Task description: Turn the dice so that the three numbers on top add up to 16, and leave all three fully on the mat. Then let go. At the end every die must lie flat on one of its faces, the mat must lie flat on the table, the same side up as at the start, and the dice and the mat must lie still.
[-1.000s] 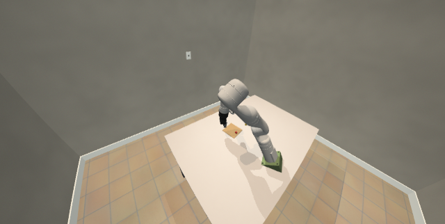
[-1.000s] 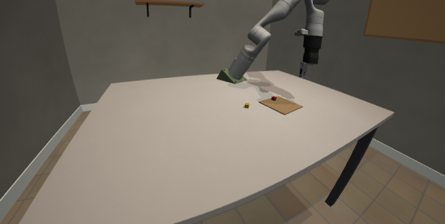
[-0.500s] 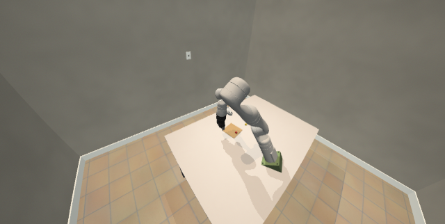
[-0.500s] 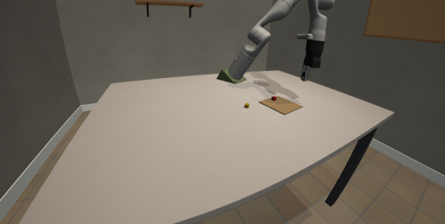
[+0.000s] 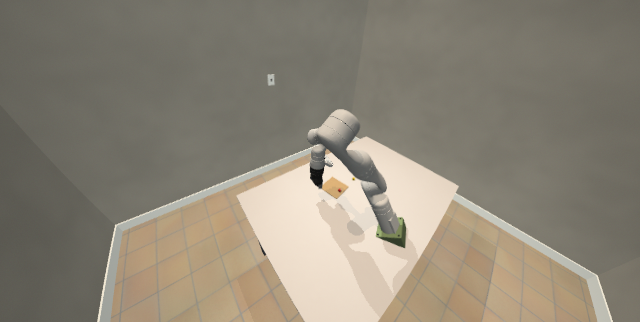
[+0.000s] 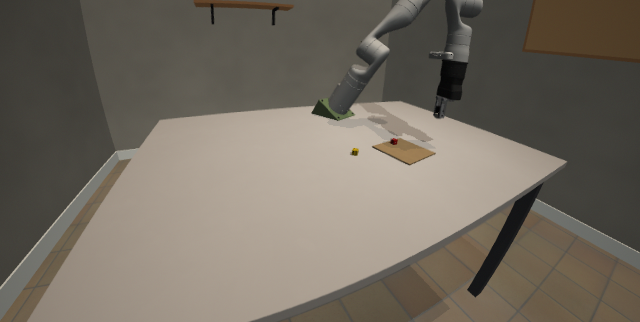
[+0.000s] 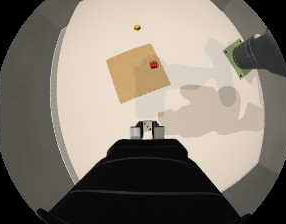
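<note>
A tan mat (image 5: 331, 185) (image 6: 407, 154) (image 7: 130, 78) lies flat on the table. A red die (image 5: 340, 190) (image 6: 394, 141) (image 7: 154, 64) sits on the mat near one edge. A yellow die (image 5: 353, 179) (image 6: 355, 151) (image 7: 138, 27) lies on the table off the mat. My gripper (image 5: 318, 183) (image 6: 439, 113) (image 7: 147, 127) hangs well above the table, beyond the mat's far side from the yellow die. Its fingers are shut on a small pale die (image 7: 144, 125), seen only in the wrist view.
The arm's green base (image 5: 391, 232) (image 6: 332, 110) (image 7: 235, 56) stands on the table behind the mat. The table edge (image 6: 500, 134) runs well away from the mat on the gripper's side.
</note>
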Tool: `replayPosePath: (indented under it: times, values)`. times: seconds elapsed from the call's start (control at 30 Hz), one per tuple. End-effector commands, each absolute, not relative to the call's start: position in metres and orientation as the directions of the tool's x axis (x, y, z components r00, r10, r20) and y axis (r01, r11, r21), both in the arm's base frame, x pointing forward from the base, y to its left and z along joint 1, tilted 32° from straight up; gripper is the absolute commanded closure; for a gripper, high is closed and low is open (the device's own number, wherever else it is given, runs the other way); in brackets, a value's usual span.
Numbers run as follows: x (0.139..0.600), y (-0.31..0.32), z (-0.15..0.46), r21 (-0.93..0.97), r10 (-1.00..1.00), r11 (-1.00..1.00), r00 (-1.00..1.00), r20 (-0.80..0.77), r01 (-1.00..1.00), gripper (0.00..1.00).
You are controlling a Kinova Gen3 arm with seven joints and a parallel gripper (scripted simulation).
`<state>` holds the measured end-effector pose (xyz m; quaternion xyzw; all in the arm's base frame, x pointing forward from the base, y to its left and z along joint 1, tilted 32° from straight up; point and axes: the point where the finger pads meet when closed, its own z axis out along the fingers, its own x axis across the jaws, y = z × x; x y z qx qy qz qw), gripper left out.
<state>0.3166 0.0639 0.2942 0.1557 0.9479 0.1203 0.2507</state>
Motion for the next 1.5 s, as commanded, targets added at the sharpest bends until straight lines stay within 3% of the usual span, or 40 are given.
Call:
replayPosePath:
  times: [0.0, 0.97, 1.47]
  values:
    - [0.317, 0.065, 0.294, 0.305, 0.35, 0.924, -0.828, -0.438, 0.23, 0.66]
    - [0.316, 0.055, 0.302, 0.383, 0.357, 0.904, -0.83, -0.428, 0.191, 0.66]
    - [0.314, 0.03, 0.307, 0.613, 0.365, 0.788, -0.843, -0.395, 0.055, 0.66]
